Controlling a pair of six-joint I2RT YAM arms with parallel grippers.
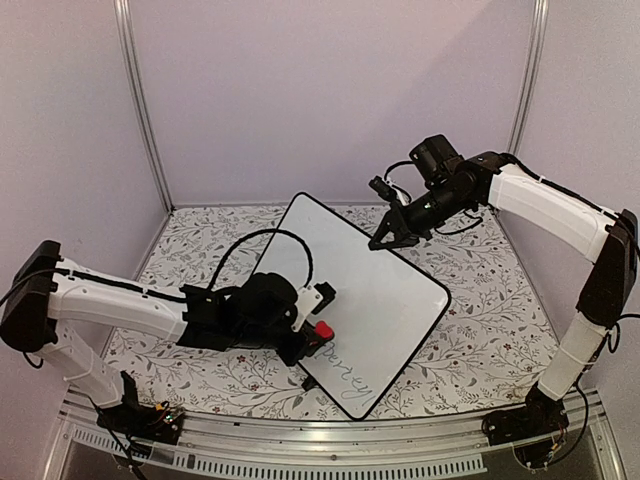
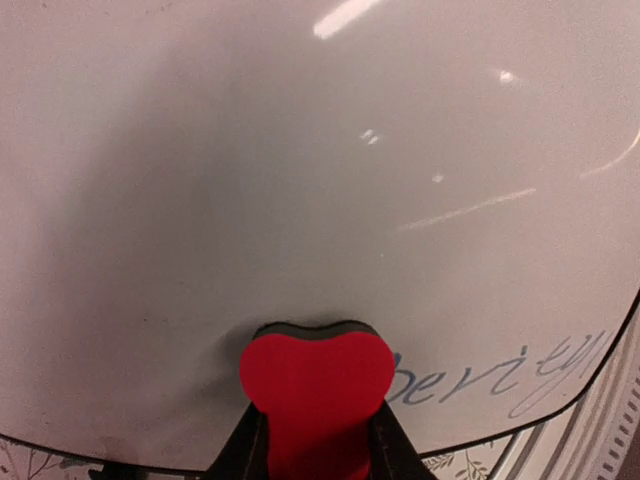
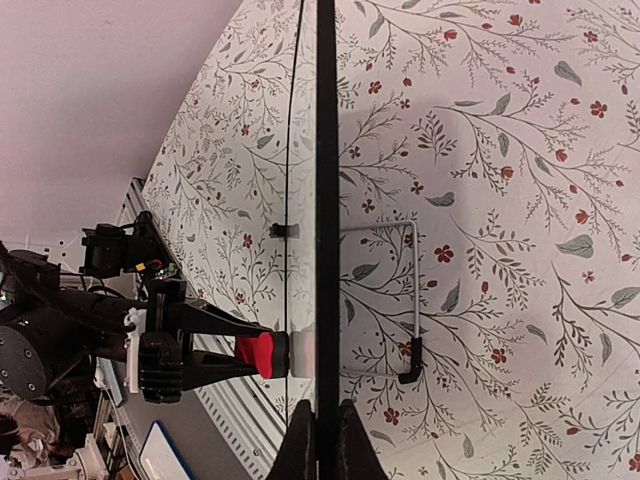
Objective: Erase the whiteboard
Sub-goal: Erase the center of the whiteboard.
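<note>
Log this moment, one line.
left hand: shut on red eraser, against whiteboard | right hand: shut on whiteboard edge | writing: unerased

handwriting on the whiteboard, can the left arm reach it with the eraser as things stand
Probably yes: the left gripper holds the eraser against the whiteboard right beside the handwriting, with nothing between them.

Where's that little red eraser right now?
The red eraser is low and centre in the overhead view, pinched in the left arm's tool and pressed against the whiteboard, beside the handwriting near the board's closest corner.
</note>
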